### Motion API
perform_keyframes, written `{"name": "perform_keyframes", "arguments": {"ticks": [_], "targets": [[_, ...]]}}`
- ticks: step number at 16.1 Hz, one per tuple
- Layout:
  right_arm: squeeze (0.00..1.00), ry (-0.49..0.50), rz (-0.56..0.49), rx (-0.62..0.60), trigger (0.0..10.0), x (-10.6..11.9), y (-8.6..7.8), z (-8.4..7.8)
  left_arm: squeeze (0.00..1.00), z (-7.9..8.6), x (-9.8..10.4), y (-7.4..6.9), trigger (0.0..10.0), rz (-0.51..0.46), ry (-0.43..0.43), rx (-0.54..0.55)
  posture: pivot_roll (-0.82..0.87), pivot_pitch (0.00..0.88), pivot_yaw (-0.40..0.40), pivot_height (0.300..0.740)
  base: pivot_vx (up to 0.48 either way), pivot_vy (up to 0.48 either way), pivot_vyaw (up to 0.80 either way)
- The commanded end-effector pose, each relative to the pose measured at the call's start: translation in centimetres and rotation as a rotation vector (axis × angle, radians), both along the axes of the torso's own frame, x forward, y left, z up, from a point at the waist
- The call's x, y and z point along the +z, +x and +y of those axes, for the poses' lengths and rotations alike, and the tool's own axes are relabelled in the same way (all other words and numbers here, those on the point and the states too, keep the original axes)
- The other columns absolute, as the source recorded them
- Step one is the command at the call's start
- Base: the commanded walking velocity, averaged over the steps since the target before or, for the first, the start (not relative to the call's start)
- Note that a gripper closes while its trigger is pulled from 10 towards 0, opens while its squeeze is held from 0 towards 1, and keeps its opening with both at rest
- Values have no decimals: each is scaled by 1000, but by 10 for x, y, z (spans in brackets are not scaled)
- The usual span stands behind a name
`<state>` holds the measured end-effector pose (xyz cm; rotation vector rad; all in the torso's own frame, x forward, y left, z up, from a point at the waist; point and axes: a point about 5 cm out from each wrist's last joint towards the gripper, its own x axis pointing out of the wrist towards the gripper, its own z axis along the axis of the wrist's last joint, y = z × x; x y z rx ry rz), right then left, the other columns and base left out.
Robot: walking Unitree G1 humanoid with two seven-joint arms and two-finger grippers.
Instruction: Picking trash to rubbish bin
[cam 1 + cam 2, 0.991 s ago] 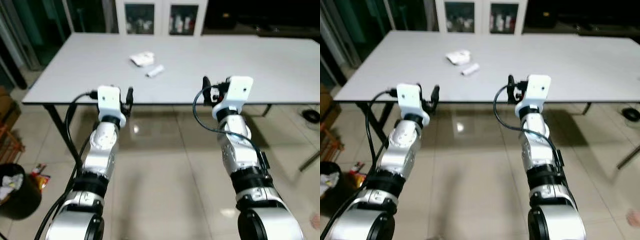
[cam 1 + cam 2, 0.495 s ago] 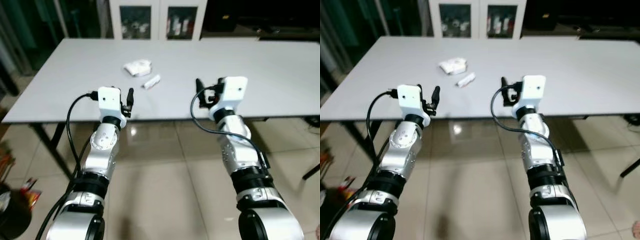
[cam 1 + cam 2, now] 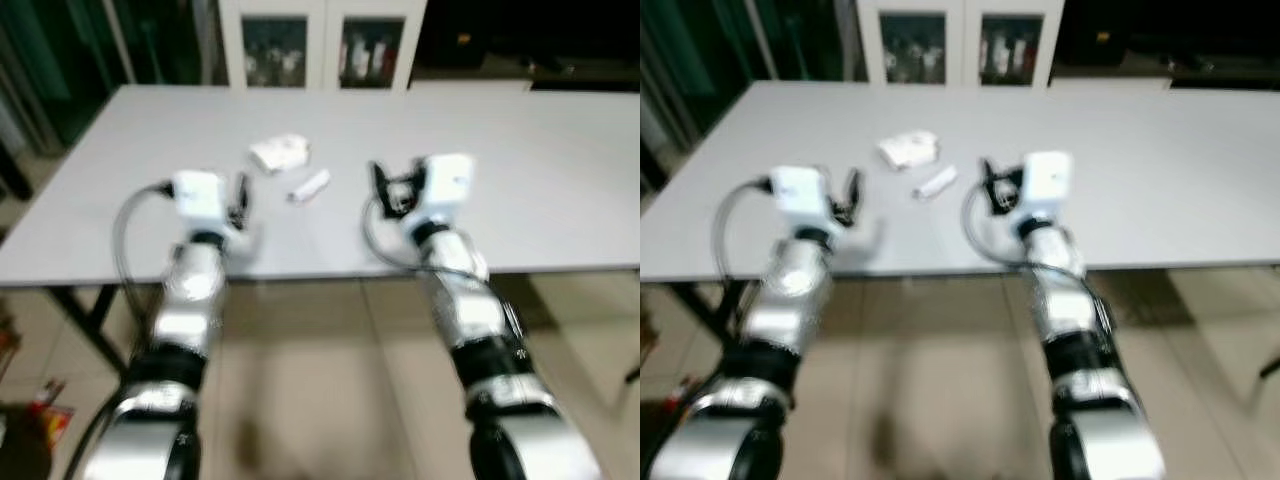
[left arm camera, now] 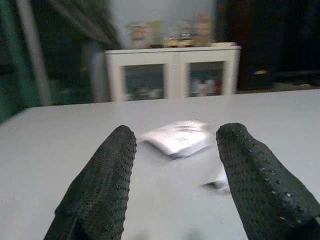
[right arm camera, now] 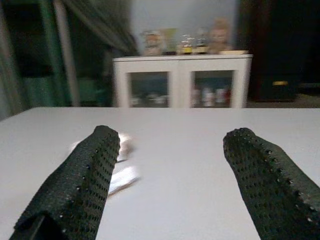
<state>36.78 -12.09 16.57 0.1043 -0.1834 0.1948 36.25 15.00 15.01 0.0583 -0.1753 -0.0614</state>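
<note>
A crumpled white wrapper [image 3: 279, 152] and a small white tube-like scrap [image 3: 309, 185] lie on the grey table [image 3: 540, 150], left of its middle. My left gripper [image 3: 240, 192] is raised over the table's near part, just short of the trash, and stands open. In the left wrist view the wrapper [image 4: 177, 137] shows between the two black fingers [image 4: 102, 185], with the scrap [image 4: 218, 181] beside it. My right gripper [image 3: 380, 185] is open too, held over the table right of the scrap; its wrist view shows both pieces [image 5: 122, 177] off to one side.
White glass-door cabinets [image 3: 310, 45] stand behind the table. Dark table legs [image 3: 85, 320] run down to the tiled floor at the left, where red litter [image 3: 45, 405] lies near the frame's edge. The table's right half is bare.
The head views have shifted and blurred as I step closer. The table now fills more of the picture, and both grippers reach over its near edge, closer to the trash.
</note>
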Motion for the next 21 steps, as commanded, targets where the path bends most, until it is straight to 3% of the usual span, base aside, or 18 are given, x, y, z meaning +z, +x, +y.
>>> {"name": "perform_keyframes", "arguments": {"ticks": [1,21], "targets": [[0,11,-6,16,10000,4,1,4,0,9,7,3,10000,-17,11,22,22,0,-41,740,480,0,0],[0,15,-7,26,10000,5,1,8,0,8,10,4,10000,-11,13,-8,31,0,-41,740,480,0,0]]}}
